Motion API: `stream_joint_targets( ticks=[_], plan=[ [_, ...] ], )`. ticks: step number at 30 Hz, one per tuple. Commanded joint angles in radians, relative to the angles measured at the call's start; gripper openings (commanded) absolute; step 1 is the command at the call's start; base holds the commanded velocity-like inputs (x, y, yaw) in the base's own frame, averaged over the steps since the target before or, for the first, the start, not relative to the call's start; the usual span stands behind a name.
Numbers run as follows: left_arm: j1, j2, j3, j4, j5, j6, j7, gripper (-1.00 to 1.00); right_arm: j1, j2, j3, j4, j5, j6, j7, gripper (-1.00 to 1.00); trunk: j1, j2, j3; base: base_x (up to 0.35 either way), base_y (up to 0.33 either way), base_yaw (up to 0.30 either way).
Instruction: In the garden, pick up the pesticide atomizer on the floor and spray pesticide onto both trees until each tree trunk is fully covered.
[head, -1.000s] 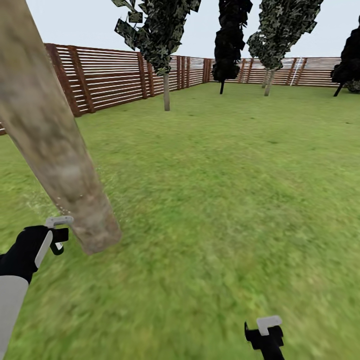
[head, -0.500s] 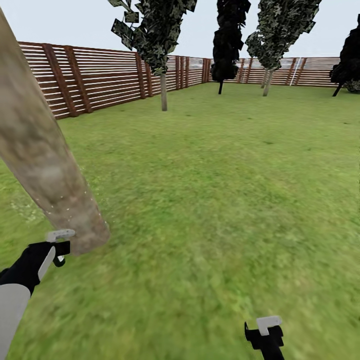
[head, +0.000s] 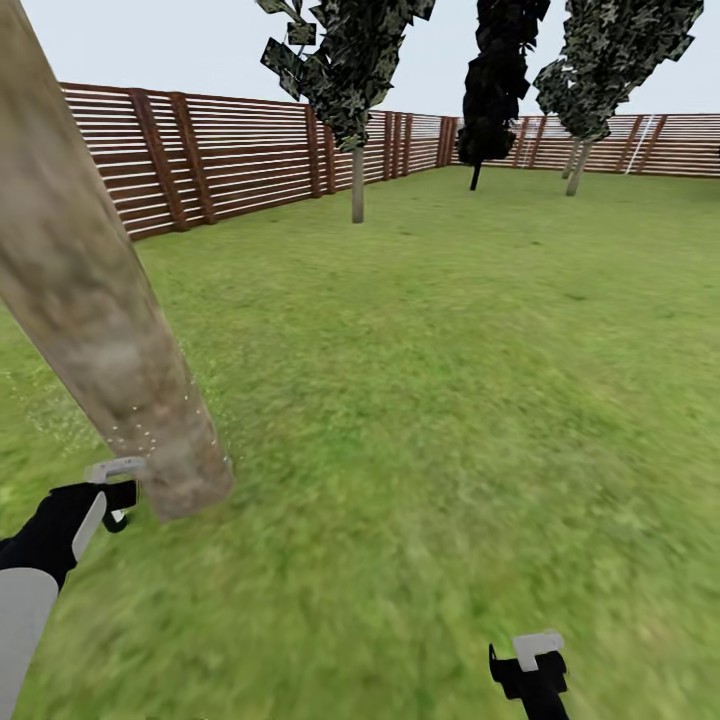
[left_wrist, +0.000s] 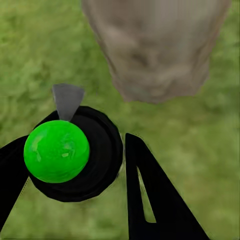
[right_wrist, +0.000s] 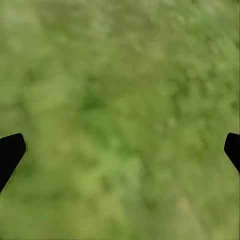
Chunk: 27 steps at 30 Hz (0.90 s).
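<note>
A thick tree trunk of mottled grey-brown bark leans across the left of the head view and meets the grass beside my left gripper. That gripper is shut on the pesticide atomizer, a black round body with a bright green ball on top. Its grey nozzle points toward the foot of the trunk. Tiny white specks of pesticide dot the lower bark. Low at the right, my right gripper hangs open over bare grass.
Green lawn stretches ahead to a brown slatted fence. A thin-trunked small tree stands by the fence. Two more dark-leaved trees stand far back.
The head view has swung, so the fence and far trees now sit further right. My left gripper sits slightly lower, still by the trunk's foot. More white specks show on the lower bark.
</note>
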Motion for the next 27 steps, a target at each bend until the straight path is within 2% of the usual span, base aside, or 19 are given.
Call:
stream_joint_targets(
  ticks=[1, 4, 7, 8, 9, 10, 14, 17, 23, 27],
  plan=[
    [0.0, 0.0, -0.002, 0.0, 0.006, 0.005, 0.005, -1.0, -0.001, 0.0, -0.008, 0.001, 0.011, -0.003, -0.003, 1.0, 0.0, 0.0, -0.001, 0.039, 0.0, 0.277],
    [0.009, -0.005, -0.006, 0.012, 0.006, 0.002, 0.07, -1.0, -0.001, 0.0, -0.008, 0.001, 0.011, -0.003, -0.003, 1.0, 0.0, 0.0, -0.001, 0.006, 0.0, 0.109],
    [0.031, -0.006, -0.006, 0.019, 0.011, -0.005, 0.088, -1.0, -0.001, -0.001, -0.008, 0.001, 0.011, -0.003, -0.003, 1.0, 0.0, 0.0, -0.001, 0.0, 0.0, 0.007],
    [0.043, -0.006, -0.006, 0.02, 0.015, -0.034, 0.089, -1.0, -0.001, -0.001, -0.008, 0.001, 0.011, -0.003, -0.003, 1.0, 0.0, 0.0, -0.001, 0.0, 0.0, 0.0],
    [0.052, -0.011, -0.006, 0.049, 0.017, -0.132, 0.089, -1.0, -0.001, -0.001, -0.008, 0.001, 0.011, -0.003, -0.003, 1.0, 0.0, 0.0, -0.001, 0.072, 0.0, 0.0],
    [0.053, -0.014, -0.005, 0.092, 0.014, -0.176, 0.09, -1.0, -0.001, -0.001, -0.008, 0.001, 0.011, -0.003, -0.003, 1.0, 0.0, 0.0, -0.001, 0.227, 0.0, 0.0],
    [0.054, -0.015, -0.003, 0.12, 0.01, -0.202, 0.09, -1.0, -0.001, -0.001, -0.008, 0.001, 0.012, -0.003, -0.003, 1.0, 0.0, 0.0, -0.001, 0.292, 0.016, 0.0],
    [0.055, -0.017, 0.001, 0.126, 0.009, -0.261, 0.093, -1.0, -0.001, 0.0, -0.007, 0.001, 0.012, -0.003, -0.003, 1.0, 0.0, 0.0, -0.001, 0.284, 0.213, 0.09],
    [0.055, -0.017, 0.001, 0.126, 0.015, -0.277, 0.091, -1.0, -0.001, 0.0, -0.007, 0.001, 0.012, -0.003, -0.003, 1.0, 0.0, 0.0, -0.001, 0.107, 0.094, 0.264],
    [0.055, -0.017, 0.001, 0.126, 0.018, -0.279, 0.092, -1.0, -0.001, 0.001, -0.007, 0.001, 0.012, -0.003, -0.003, 1.0, 0.0, 0.0, -0.001, 0.001, -0.141, 0.055]
  ],
)
